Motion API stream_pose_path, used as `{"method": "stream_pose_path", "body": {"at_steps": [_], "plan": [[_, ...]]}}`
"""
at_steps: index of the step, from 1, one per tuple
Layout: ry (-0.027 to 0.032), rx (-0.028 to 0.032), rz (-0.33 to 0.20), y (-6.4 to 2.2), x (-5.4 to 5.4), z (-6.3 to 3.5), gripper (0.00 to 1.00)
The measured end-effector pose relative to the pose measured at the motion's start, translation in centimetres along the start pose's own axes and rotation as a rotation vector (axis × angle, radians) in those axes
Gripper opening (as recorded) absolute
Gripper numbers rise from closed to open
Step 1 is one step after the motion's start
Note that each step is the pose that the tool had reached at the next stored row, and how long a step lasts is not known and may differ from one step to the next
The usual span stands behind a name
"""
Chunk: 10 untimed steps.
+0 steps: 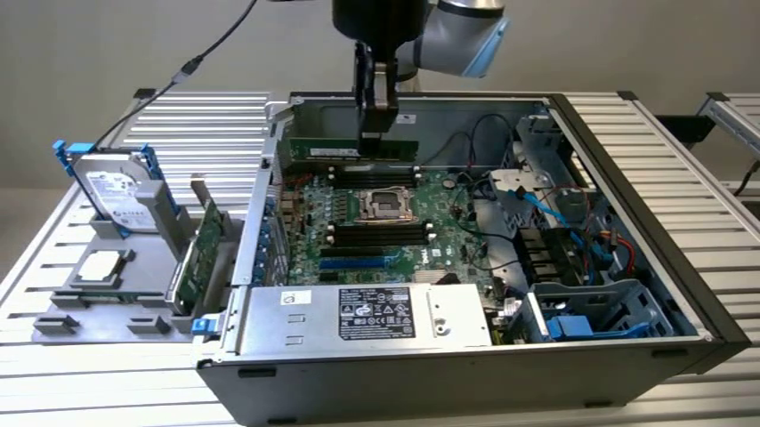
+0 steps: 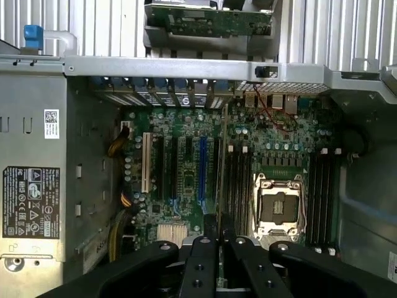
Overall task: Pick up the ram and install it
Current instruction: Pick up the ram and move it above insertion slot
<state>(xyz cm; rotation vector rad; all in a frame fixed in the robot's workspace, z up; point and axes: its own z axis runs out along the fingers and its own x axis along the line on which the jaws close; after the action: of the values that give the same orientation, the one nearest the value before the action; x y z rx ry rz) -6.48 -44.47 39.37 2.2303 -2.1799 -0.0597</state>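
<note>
overhead, black gripper (image 1: 385,135) clenched on slim green ram (image 1: 327,151), above ridged motherboard (image 1: 311,222) slots

Open computer case (image 1: 475,391), hard drive (image 1: 119,191)

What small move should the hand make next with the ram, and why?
Probably a small sideways shift to bring the ram exactly over one of the memory slots, before any lowering. The hand grips the ram by its upper edge, level, above the motherboard. In the wrist view its lower edge runs parallel to the slots beside the CPU socket, but seems slightly off them.
</note>
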Motion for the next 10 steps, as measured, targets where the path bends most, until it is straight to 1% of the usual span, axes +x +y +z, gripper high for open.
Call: {"method": "stream_pose_path", "body": {"at_steps": [10], "plan": [[-0.0026,0.0001,0.0,-2.15,-2.0,1.69,0.13]]}}
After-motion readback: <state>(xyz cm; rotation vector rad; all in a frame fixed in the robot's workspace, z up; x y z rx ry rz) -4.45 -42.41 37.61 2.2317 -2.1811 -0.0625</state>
